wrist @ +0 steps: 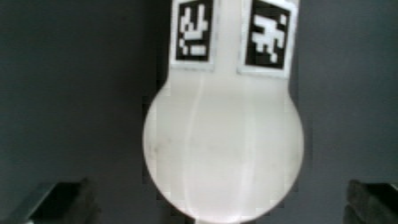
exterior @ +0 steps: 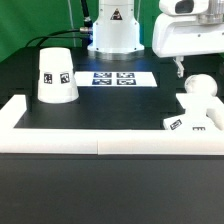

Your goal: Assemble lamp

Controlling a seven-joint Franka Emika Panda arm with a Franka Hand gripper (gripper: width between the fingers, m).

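The gripper [wrist: 217, 203] is hanging wide open, gripping nothing, with the bulb [wrist: 222, 130] sitting just below it.

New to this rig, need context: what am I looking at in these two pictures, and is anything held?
One robot arm, assembling parts. The wide picture comes from a camera off the arm; the close-up comes from one on its wrist. On the black table: the shade, the bulb, the flat base, a fixed marker board and white rails. The close-up shows the bulb between the open jaws, with a dark gap on each side. Nothing is held.
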